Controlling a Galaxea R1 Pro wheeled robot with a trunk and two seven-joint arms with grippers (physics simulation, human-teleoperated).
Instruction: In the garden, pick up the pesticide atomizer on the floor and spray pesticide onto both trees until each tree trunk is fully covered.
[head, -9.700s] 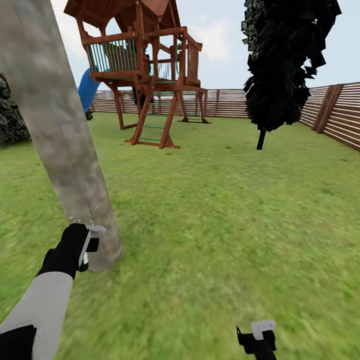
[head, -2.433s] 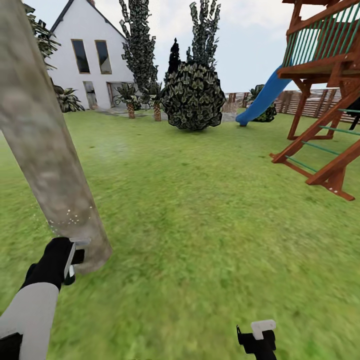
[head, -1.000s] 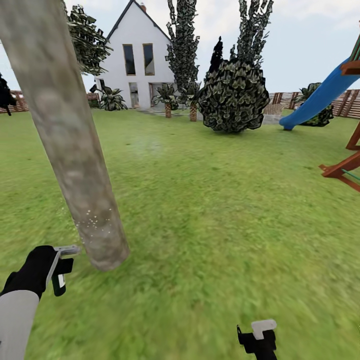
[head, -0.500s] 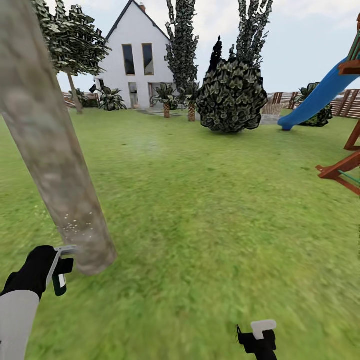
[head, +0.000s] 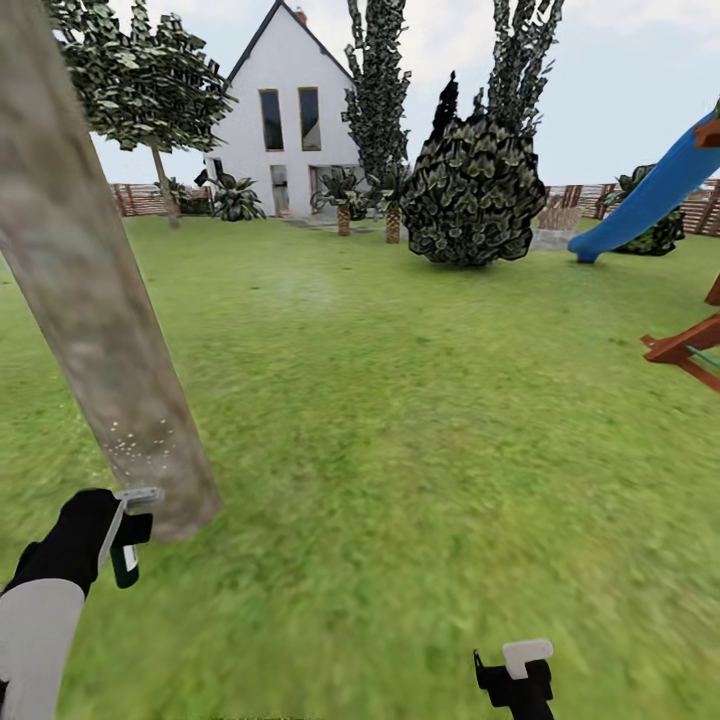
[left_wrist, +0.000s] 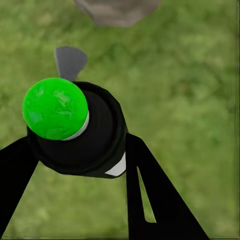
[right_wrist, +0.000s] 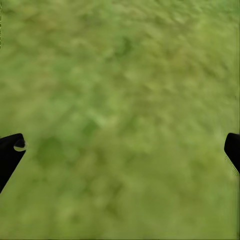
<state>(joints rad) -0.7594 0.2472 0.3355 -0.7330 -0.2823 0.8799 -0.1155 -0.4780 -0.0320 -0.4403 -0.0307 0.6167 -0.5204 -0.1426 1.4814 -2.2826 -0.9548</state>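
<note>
A thick mottled grey-brown tree trunk (head: 100, 300) leans across the left of the head view, its foot in the grass. White spray specks (head: 140, 440) dot the bark low down. My left gripper (head: 118, 530) is shut on the pesticide atomizer (head: 127, 560), whose grey trigger head (head: 137, 495) points at the trunk's foot a short way off. In the left wrist view the atomizer (left_wrist: 85, 135) sits between the black fingers (left_wrist: 145, 195), end-on, with the trunk's foot (left_wrist: 117, 7) beyond. My right gripper (head: 515, 668) hangs low and open over grass (right_wrist: 120, 150). A second leafy tree (head: 140, 80) stands far back left.
Open lawn (head: 420, 400) stretches ahead. Further back are a round dark bush (head: 472, 190), slim conifers (head: 380, 70), short palms (head: 343, 190) and a white house (head: 290, 110). At the right stand a blue slide (head: 650, 200) and a red-brown play frame leg (head: 685, 350). A brown slat fence (head: 140, 198) rings the back.
The whole view has shifted slightly as the camera moved. The trunk now sits a little further left than a second ago. My left gripper still holds the atomizer by the trunk's foot.
</note>
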